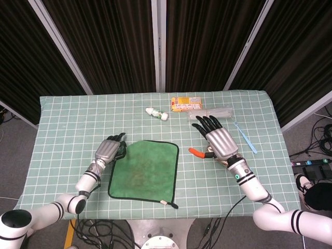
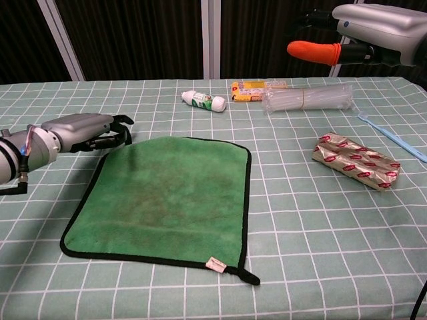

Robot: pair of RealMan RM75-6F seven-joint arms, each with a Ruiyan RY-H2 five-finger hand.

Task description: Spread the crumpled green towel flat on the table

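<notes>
Already flat: green towel (image 1: 144,169) spread on the checked tablecloth (image 1: 62,119), slightly left of the table's middle, black edging all round, a small white tag and loop at its near right corner. Far left corner rounded, not quite squared out.

Left hand (image 1: 110,149) low at the towel's far left corner, palm down, dark fingers (image 2: 119,135) curled inward just beside or on the edging; contact too fine to tell from either view. Nothing visibly grasped.

Right hand (image 1: 218,140) raised well above the table to the right of the towel, fingers spread apart and released, holding nothing; orange-tipped thumb (image 2: 312,50) pointing left.

Along the far edge: small white bottle (image 1: 156,113) with green label lying on its side, yellow carton (image 1: 185,103) right of it, clear plastic packet (image 2: 307,97) of thin sticks touching the carton's right end. Contents of the carton not visible.

Further right, blue toothbrush (image 1: 245,137) lying near the right edge. Foil-wrapped packet (image 2: 356,161) with red print, seen in the chest view, between towel and toothbrush.
</notes>
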